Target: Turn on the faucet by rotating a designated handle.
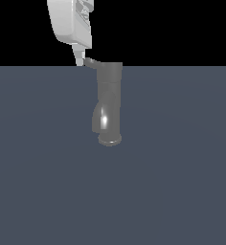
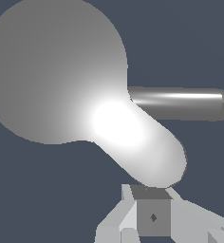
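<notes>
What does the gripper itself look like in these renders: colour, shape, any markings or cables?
The gripper is a glossy white-grey rounded housing tapering to pale blocky fingers. In the wrist view a darker grey square pad with a small diamond mark sits between them. No cables visible.

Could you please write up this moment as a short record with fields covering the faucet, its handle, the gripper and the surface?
faucet: grey glossy upright cylinder with flared round base, standing on the surface
spout: short, curved, low on the side toward the exterior view's left
handle: thin grey rod sticking from the darker cap toward the exterior view's left
gripper: white, coming down from above, its tip at the outer end of the handle
jaws: the views do not settle whether they are open or shut
surface: plain dark blue-grey
</notes>
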### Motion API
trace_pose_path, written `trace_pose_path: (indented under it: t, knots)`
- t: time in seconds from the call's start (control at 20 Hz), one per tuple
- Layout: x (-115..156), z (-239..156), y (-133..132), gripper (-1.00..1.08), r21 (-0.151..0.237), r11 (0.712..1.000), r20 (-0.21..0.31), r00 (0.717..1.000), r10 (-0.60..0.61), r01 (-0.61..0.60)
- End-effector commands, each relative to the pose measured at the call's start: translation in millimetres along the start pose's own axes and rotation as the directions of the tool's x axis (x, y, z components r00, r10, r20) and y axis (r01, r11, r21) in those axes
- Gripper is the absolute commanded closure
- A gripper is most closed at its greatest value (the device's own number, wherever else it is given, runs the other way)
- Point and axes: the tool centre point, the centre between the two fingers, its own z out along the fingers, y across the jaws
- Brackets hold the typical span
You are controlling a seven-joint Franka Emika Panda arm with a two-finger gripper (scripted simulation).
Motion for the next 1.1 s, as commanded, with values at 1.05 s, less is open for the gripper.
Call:
trace_pose_path:
  t: [1.05]
  knots:
    - [56.5, -0.4, 29.4, 1.08, -0.004, 1.000, -0.001, 1.000, -0.030, 0.030]
